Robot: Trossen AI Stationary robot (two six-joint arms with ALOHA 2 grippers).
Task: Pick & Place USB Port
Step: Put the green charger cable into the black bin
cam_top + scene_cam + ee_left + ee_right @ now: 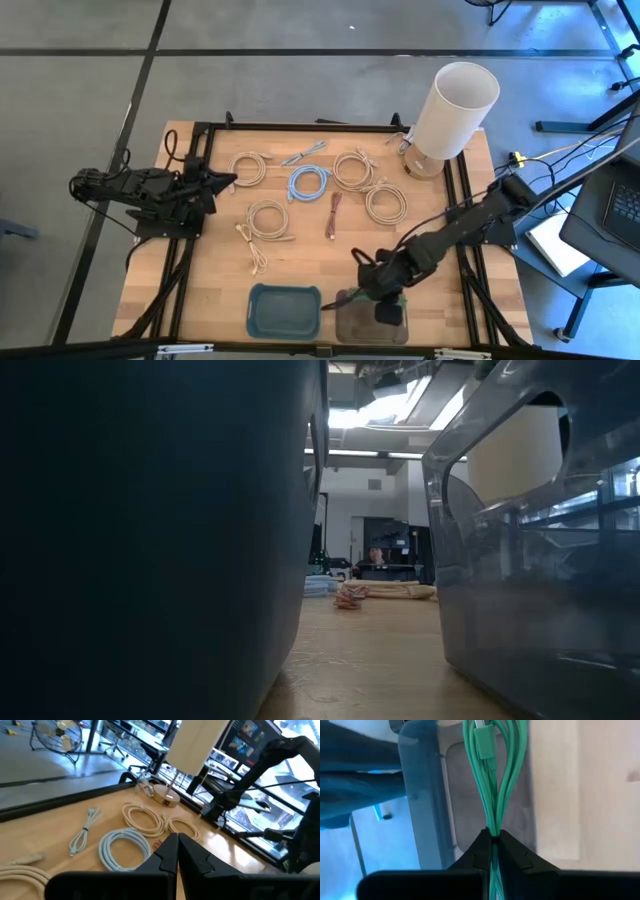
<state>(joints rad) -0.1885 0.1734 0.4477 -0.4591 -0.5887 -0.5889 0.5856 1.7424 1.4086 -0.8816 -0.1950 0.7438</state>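
Here, green cable (492,780) pinched in right claw (493,836), over clear bin (422,795)

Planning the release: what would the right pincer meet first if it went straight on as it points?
Probably the clear bin's floor: the right pincer, shut on the green cable, points down into it.

Dark blue bin (150,530) fills the near left, its wall very close. Clear plastic bin (540,560) stands at the near right, a pale cylinder (515,455) showing through its cutout. Bare wooden tabletop (370,650) runs between them. Toward the far edge: a reddish cable bundle (350,598) just beside a beige coiled cable (400,591).
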